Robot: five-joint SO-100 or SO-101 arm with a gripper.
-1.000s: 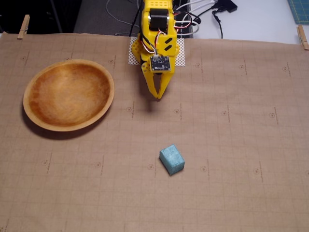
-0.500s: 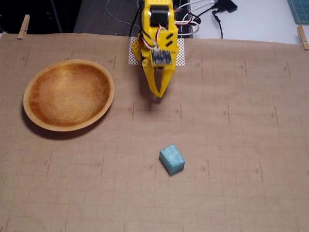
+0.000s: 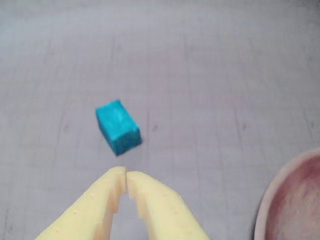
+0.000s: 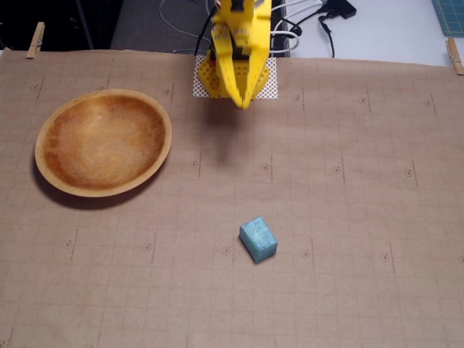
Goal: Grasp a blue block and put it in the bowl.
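Observation:
The blue block lies alone on the brown paper-covered table, below centre in the fixed view, turned at an angle. In the wrist view the block sits just beyond my fingertips. The wooden bowl rests at the left of the fixed view; its rim shows at the wrist view's lower right corner. My yellow gripper hangs near the arm's base at the top, far from the block. In the wrist view its tips touch, shut and empty.
The arm's base stands on a white perforated plate at the table's far edge. Cables lie behind it. Wooden clothespins hold the paper at the far corners. A teal cutting mat is at top right.

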